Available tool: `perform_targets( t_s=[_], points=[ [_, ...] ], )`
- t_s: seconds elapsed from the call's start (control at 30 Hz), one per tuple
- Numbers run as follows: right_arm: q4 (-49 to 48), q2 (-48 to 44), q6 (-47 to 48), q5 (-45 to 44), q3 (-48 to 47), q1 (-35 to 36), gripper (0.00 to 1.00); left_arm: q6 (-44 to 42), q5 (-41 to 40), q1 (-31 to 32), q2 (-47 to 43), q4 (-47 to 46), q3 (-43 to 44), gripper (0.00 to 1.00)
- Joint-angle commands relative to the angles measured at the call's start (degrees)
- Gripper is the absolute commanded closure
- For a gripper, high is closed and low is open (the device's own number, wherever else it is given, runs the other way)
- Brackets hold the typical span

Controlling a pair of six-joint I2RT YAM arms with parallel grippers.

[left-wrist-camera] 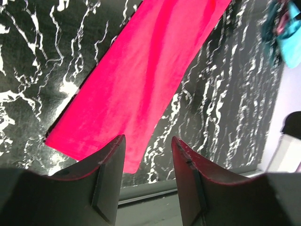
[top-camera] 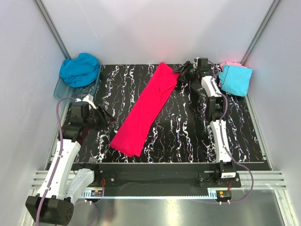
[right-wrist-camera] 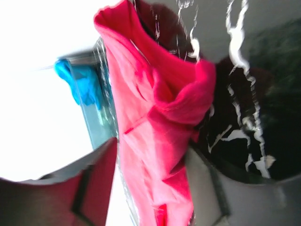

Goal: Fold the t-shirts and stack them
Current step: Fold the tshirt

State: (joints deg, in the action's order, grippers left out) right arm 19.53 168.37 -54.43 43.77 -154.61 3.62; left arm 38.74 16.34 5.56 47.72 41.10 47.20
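- Top view: the pink-red t-shirt is lying folded into a long narrow strip, laid diagonally across the black marbled table from the near left towards the far middle.
- The left gripper is being held low over the table to the left of the strip, apart from it; the right gripper is being held at the strip's far end.
- The teal-blue t-shirt is being carried in a heap by the clear plastic tub at the far left corner. At the far right, the light cyan t-shirt is lying on top of the pale pink t-shirt.
- Left wrist view: the left jaws are being held spread, with nothing between them. The near end of the strip is lying flat on the table just beyond the fingertips.
- Right wrist view: the right jaws are being held wide apart, with a bunched fold of the pink-red cloth lying between them, not pinched. The tub and the teal-blue cloth are being shown, blurred, behind.
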Motion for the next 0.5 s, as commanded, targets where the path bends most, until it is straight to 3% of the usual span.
perform_targets(
  t_s=[0.0, 0.17, 0.3, 0.4, 0.47],
  points=[
    [-2.6, -8.1, 3.6, 1.5, 3.3, 0.9, 0.31, -3.4, 1.9, 0.1, -0.8, -0.1, -1.2, 0.52],
    [-2.6, -25.1, 9.9, -11.1, 19.0, 1.1, 0.28, -4.9, -0.7, 0.1, -3.4, -0.2, -1.8, 0.52],
    [-5.7, -41.2, 11.1, -28.9, 35.6, 1.1, 0.28, -4.5, -6.1, 0.1, -2.9, -0.4, -1.8, 0.53],
    [-11.9, -53.9, 9.8, -36.1, 52.9, 1.1, 0.27, -4.6, -6.8, 0.1, -2.5, -1.8, -2.4, 0.53],
    [-12.6, -60.7, 8.9, -37.3, 58.0, 1.1, 0.27, -4.5, -6.3, 0.1, -3.4, -3.6, -2.9, 0.53]
  ],
)
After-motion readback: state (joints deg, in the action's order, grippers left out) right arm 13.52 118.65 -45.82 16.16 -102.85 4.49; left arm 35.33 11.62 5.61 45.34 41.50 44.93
